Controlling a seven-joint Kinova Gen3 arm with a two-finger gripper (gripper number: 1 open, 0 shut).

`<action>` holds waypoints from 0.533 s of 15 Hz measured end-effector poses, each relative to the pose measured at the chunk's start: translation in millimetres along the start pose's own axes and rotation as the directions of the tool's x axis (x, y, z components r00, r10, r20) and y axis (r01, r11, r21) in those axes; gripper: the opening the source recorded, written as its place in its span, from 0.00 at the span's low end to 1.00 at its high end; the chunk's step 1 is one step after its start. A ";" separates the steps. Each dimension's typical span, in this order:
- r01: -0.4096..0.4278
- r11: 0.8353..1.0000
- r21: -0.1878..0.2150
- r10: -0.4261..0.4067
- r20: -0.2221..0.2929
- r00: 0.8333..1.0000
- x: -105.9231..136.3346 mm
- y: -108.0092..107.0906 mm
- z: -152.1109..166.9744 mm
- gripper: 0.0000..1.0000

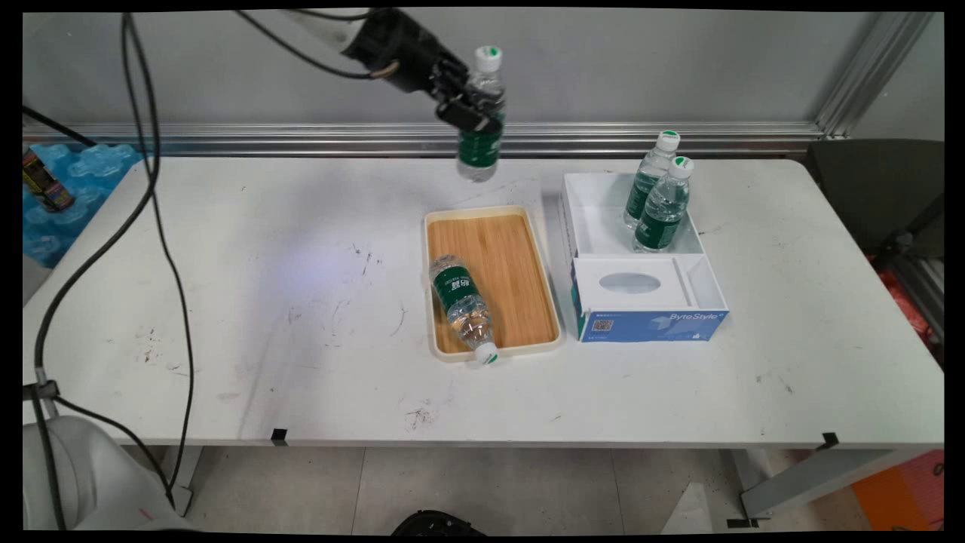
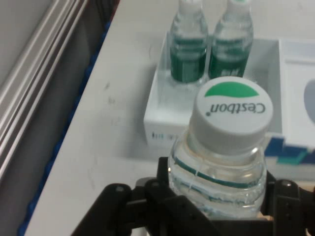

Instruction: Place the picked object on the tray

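Your black two-finger gripper (image 1: 469,107) is clamped on a clear plastic water bottle with a green label (image 1: 481,128), holding it upright (white cap up) well above the white table (image 1: 226,302). Below and slightly nearer lies the bamboo-floored cream tray (image 1: 520,256), with a second bottle (image 1: 460,300) on its side. To its right, two bottles (image 1: 656,200) stand in the white box (image 1: 595,226).

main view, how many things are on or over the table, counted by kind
water bottles: 4, namely one held in the air by the gripper at, one lying on the tray at, two upright in the box at and
wooden tray: 1
white box: 1
total: 6
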 end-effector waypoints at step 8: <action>-0.014 1.000 -0.026 0.014 0.029 0.999 -45.4 -9.9 10.4 0.00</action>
